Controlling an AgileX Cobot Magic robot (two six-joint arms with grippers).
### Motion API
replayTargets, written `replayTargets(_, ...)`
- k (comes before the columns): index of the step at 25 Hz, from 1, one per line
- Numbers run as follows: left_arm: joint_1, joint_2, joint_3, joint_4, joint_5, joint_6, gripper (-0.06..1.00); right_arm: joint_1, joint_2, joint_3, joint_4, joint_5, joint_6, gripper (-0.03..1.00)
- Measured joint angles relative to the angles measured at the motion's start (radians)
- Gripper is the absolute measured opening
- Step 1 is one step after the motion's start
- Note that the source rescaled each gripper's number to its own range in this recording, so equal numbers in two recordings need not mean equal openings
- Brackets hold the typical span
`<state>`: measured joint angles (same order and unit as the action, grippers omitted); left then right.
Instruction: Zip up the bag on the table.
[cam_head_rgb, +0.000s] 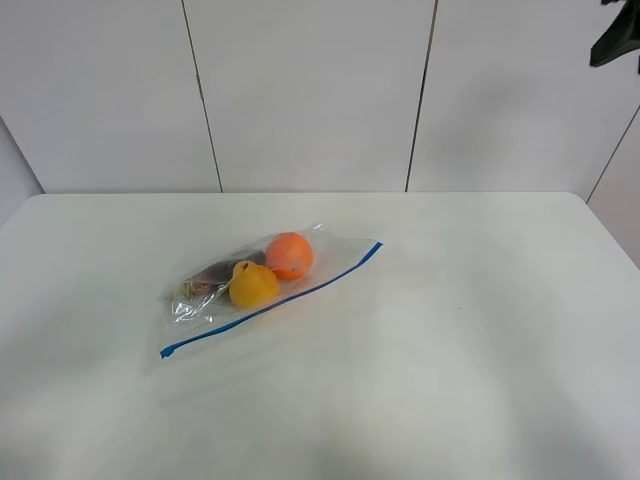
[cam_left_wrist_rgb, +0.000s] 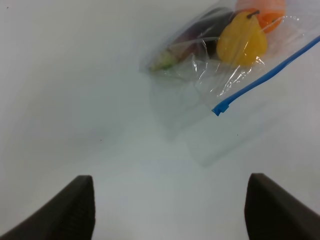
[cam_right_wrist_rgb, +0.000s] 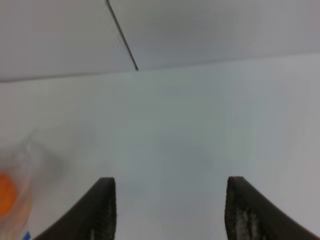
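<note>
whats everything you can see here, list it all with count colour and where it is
bag: 1, clear plastic with a blue seal strip along its near long edge, lying flat near the middle of the table, slightly left of centre
orange fruit: 1, orange, inside the bag toward its far end
yellow fruit: 1, yellow, pear-like, inside the bag beside the orange one
dark item: 1, dark purplish, inside the bag behind the yellow fruit; what it is cannot be told
table: 1, white, fills most of the view
wall panels: white with dark seams, behind the table
dark object: 1, at the top right corner of the high view, unclear
left tool: 1, dark fingers apart, above bare table near the bag's strip end
right tool: 1, dark fingers apart, over bare table, bag at the edge of its view
</note>
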<state>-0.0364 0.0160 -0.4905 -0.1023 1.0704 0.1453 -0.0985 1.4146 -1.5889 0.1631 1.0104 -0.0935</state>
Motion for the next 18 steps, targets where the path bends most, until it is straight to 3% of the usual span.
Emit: replayTargets(18,0.000,0.000,0.000,0.000,0.000,0.000,0.97,0.000,-0.376,0.000,-0.030,0.114,0.033,0.57)
